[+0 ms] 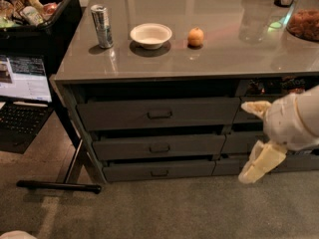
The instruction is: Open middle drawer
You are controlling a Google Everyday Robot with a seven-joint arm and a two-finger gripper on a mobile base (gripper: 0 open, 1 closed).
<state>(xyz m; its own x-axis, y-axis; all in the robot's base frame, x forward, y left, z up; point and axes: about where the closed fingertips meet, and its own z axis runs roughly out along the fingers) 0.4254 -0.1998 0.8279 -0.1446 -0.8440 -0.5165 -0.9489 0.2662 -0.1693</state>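
Observation:
The middle drawer (159,147) is the medium-height dark grey front in the left stack under the counter, with a small dark loop handle (159,148) at its centre. Its front stands about level with the taller drawer (157,113) above and the shortest drawer (159,171) below, with a dark gap over it. My gripper (261,158), cream-coloured on a white arm, hangs at the right in front of the right stack of drawers. It is well to the right of the handle and touches nothing.
On the grey counter (224,49) stand a can (102,26), a white bowl (151,35) and an orange fruit (196,36). A black bin of snacks (35,9) and an open laptop (22,98) are at the left. A black stand foot (60,185) lies on the carpet.

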